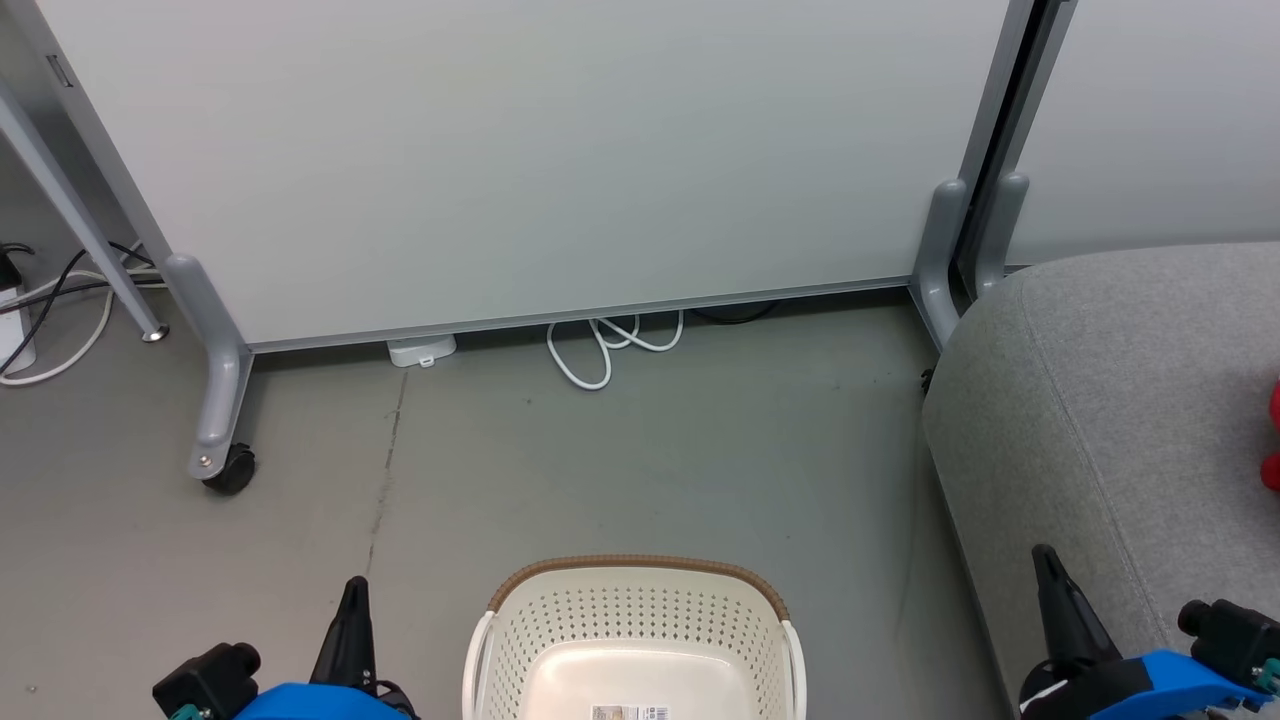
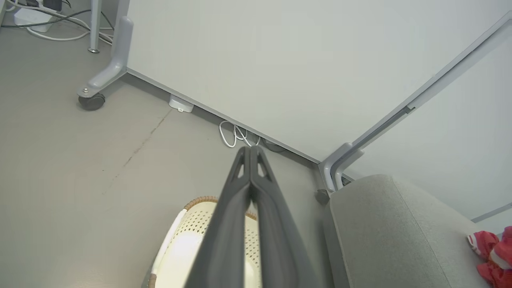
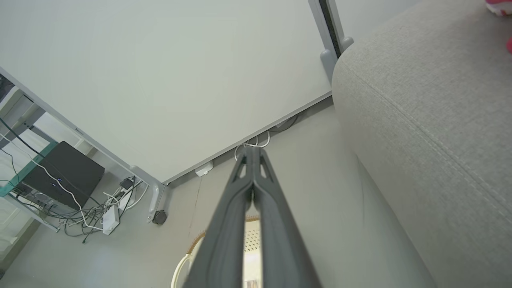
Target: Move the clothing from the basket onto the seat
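Note:
The cream basket (image 1: 634,620) with its brown rim band stands on the floor at the bottom centre, and its inside shows bare plastic with a label. Red clothing (image 1: 1272,440) lies on the grey seat (image 1: 1130,400) at the right edge; the left wrist view shows the red clothing (image 2: 490,256) with white trim on the seat (image 2: 384,236). My left gripper (image 1: 355,590) is shut, left of the basket, holding nothing. My right gripper (image 1: 1043,558) is shut over the seat's near left edge, well short of the clothing.
A wheeled white partition (image 1: 520,160) stands behind the basket, with a castor (image 1: 228,468) at its left foot. White cables (image 1: 600,345) loop on the floor under it. More cables and a power strip (image 1: 15,330) lie at far left.

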`<state>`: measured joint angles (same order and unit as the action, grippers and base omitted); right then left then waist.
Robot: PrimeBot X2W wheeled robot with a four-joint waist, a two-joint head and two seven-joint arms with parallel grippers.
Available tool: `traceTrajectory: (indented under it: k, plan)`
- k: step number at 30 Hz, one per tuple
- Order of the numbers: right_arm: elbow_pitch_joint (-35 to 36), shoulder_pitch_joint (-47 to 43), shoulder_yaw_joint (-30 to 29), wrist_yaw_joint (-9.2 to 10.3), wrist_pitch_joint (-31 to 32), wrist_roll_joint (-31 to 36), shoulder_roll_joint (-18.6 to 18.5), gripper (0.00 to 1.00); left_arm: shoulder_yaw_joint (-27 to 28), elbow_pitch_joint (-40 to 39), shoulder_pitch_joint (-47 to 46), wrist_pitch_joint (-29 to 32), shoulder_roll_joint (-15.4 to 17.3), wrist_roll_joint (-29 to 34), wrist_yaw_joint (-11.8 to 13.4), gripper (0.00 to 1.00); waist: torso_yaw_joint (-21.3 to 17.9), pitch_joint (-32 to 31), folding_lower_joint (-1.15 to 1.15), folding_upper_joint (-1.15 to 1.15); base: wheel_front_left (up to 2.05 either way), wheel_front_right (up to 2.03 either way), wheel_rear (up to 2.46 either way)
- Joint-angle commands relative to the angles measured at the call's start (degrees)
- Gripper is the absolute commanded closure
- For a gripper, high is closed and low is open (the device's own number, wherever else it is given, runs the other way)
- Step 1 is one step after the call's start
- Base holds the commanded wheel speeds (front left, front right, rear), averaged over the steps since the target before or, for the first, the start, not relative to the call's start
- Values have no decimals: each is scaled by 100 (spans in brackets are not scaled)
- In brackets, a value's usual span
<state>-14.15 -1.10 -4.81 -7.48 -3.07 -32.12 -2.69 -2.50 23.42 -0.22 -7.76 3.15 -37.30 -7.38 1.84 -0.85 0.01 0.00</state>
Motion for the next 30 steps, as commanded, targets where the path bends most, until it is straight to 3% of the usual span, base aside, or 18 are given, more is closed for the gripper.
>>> traceTrajectory:
  k: [1,30]
  plan:
    - [76,191,-22,-1,45,-260,-20,100,64,-130,-202,45,-1,-221,-4,100,-3,2,-1,0,0,0,0]
    - [60,420,-82,-2,400,-2480,-24,100,394,-454,-375,581,-10,-2255,-9,100,-55,31,-1,0,0,0,0]
